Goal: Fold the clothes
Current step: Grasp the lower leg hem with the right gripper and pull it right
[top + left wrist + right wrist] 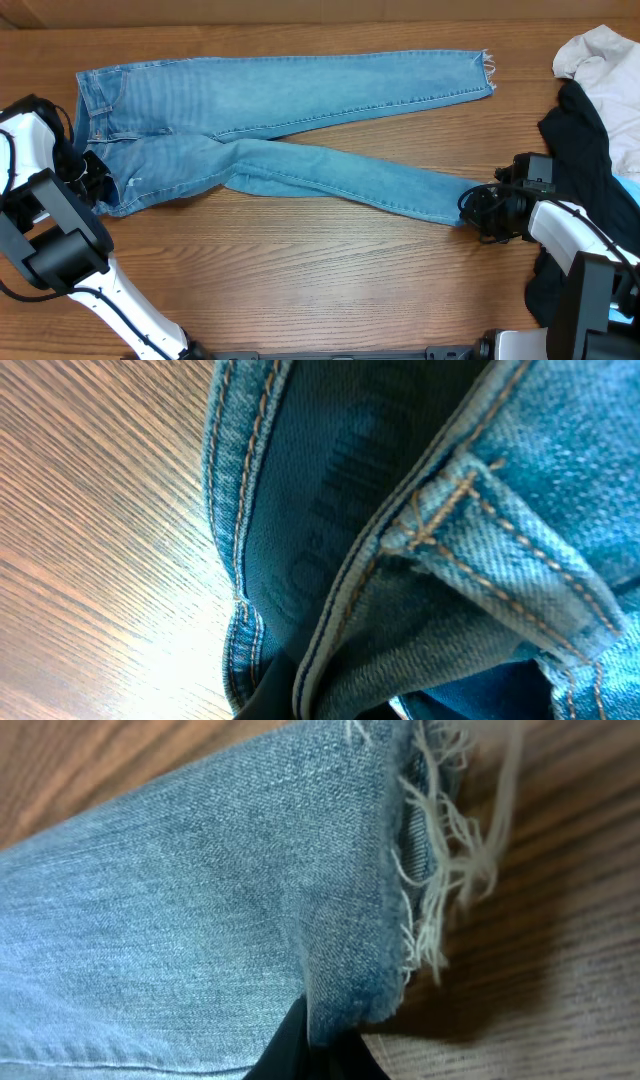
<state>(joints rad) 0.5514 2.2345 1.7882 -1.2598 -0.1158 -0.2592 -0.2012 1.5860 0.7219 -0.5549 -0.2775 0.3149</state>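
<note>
The light blue jeans (290,120) lie flat on the wooden table, waistband at the left, with the two legs spread apart toward the right. My left gripper (97,182) is at the near corner of the waistband. In the left wrist view its dark finger (300,695) pinches a fold of the denim waistband (450,560). My right gripper (472,207) is at the near leg's ankle end. In the right wrist view its dark finger (320,1050) is shut on the frayed hem (350,920). The far leg's frayed hem (486,70) lies free.
A black garment (580,150) and an off-white cloth (610,60) are piled at the right edge, just behind my right arm. Bare wood (300,270) lies in front of the jeans.
</note>
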